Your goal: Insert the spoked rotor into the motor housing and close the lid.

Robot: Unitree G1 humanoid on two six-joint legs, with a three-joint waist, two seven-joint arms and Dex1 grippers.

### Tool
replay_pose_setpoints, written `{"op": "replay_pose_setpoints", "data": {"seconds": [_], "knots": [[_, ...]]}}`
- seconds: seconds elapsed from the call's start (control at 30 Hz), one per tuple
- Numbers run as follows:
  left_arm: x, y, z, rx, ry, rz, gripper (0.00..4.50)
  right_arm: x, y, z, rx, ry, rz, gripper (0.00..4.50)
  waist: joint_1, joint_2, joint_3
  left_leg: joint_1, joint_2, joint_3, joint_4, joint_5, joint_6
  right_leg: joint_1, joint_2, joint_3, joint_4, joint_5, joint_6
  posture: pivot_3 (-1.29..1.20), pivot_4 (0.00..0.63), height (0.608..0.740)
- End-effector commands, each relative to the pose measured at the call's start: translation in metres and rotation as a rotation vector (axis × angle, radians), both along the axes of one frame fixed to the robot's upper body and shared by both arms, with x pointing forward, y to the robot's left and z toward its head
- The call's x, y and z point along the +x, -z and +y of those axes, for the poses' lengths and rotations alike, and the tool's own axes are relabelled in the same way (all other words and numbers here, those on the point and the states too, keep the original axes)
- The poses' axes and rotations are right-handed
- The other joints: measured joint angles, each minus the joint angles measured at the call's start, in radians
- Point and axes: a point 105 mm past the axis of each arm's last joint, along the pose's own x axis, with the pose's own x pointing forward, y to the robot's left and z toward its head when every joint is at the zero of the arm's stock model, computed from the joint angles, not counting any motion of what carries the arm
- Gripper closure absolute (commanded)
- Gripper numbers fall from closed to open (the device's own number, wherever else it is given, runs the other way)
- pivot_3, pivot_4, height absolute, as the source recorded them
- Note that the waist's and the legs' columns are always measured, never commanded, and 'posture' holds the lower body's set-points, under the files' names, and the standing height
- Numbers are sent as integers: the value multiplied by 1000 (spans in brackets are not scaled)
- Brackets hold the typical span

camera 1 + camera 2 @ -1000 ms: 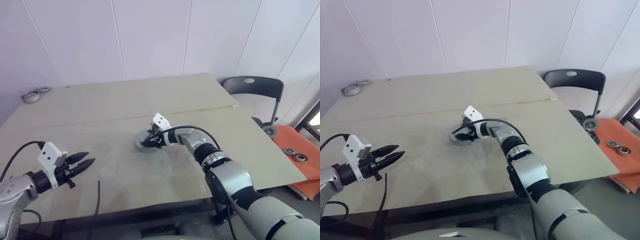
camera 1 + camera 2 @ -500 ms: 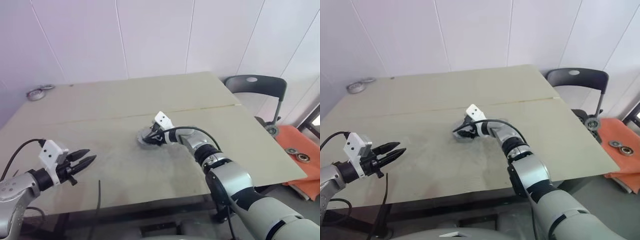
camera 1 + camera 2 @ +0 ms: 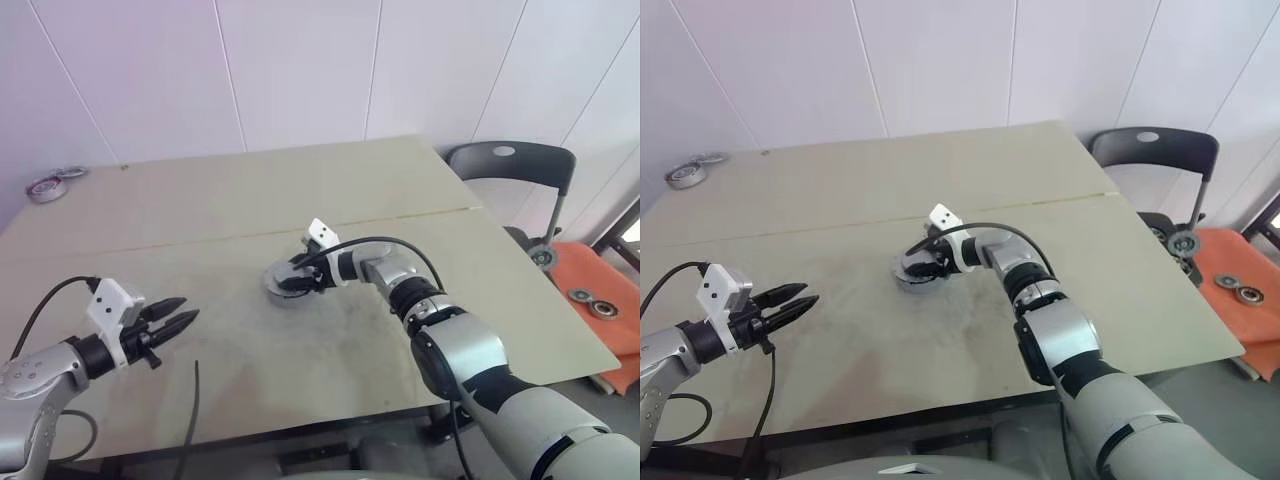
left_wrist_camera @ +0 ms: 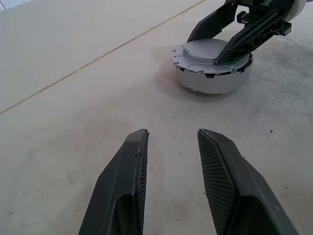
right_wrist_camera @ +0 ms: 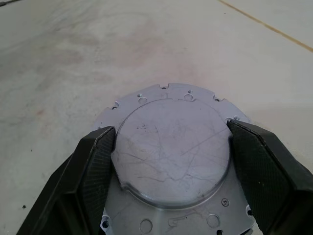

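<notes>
**Right fingers astride the lid of the motor unit, mid-table**

Table (image 3: 420, 180): large, pale beige, a thin seam running across it from side to side. Surface scuffed and greyish around the middle.

Chair (image 3: 515, 165): dark, stands off the table's far right corner. Orange mat (image 3: 600, 310) on the floor past the right edge, with small round metal parts on it.

Right gripper (image 5: 168, 156): arm reaches in from the near right edge to the table's middle. Its two black fingers (image 5: 90, 171) stand wide, one on each side of the raised round lid (image 5: 171, 147), at or against its rim. Whether they press on it I cannot tell.

Left gripper (image 4: 171, 142): hangs over the near left corner, fingers parted with a clear gap, nothing between them, pointing toward the middle.

Motor housing (image 4: 212, 78): pale grey round body, sits flat near the table's centre, lid on top; a flange with small holes rings the lid. Well apart from the left gripper.

Metal ring (image 3: 45, 185): small, at the far left corner.
</notes>
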Motion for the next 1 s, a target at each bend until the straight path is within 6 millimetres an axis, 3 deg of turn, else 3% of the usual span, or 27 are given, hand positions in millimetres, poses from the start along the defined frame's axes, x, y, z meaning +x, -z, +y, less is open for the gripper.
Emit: {"op": "replay_pose_setpoints", "data": {"seconds": [0.03, 0.17, 0.4, 0.5, 0.6, 0.83, 1.0], "knots": [[2, -7, 3, 15, -8, -37, 2798, -18, 46, -20, -136, 25, 141, 1233, 0, -1, 0, 1, 0, 0, 1, 0, 0, 0, 0, 0, 0, -1, 0, 0, 0, 740], [3, -7, 3, 15, -10, -37, 2798, -16, 36, -13, -68, 30, 160, 1233, 0, -1, 1, 2, 0, 0, 2, 0, 0, 0, 0, 0, 0, -3, 2, 0, 0, 740], [4, -7, 1, 15, -7, -38, 2798, -28, -21, 12, 235, -195, 247, 1233, -3, -5, 4, -3, 0, 0, 0, 0, 0, -2, 0, 0, 0, 1, 2, 0, 0, 740], [5, -6, 1, 15, -6, -37, 2798, -36, -17, 13, 200, -268, 214, 1233, -12, -5, 4, -13, 0, 0, -1, 0, 0, -13, 1, 0, 1, 1, 3, 0, 0, 740], [6, -6, 1, 16, -8, -39, 2798, -33, -1, 10, 111, -219, 166, 1233, -22, -6, 3, -18, 1, 0, -2, 1, -1, -19, 1, 0, 2, 2, 3, 0, 0, 740], [6, -5, 0, 13, -11, -39, 2798, -18, 6, 13, 61, -83, 97, 1233, -25, -5, 4, -17, 1, 0, 0, 1, -2, -16, 1, 0, 3, 2, 2, 0, 0, 740], [5, -5, 0, 10, -12, -38, 2798, -18, 9, 14, 43, -78, 81, 1233, -27, -5, 4, -6, 1, 0, 2, 1, -2, -7, 2, 1, 3, 2, 0, 0, 0, 740]]}}
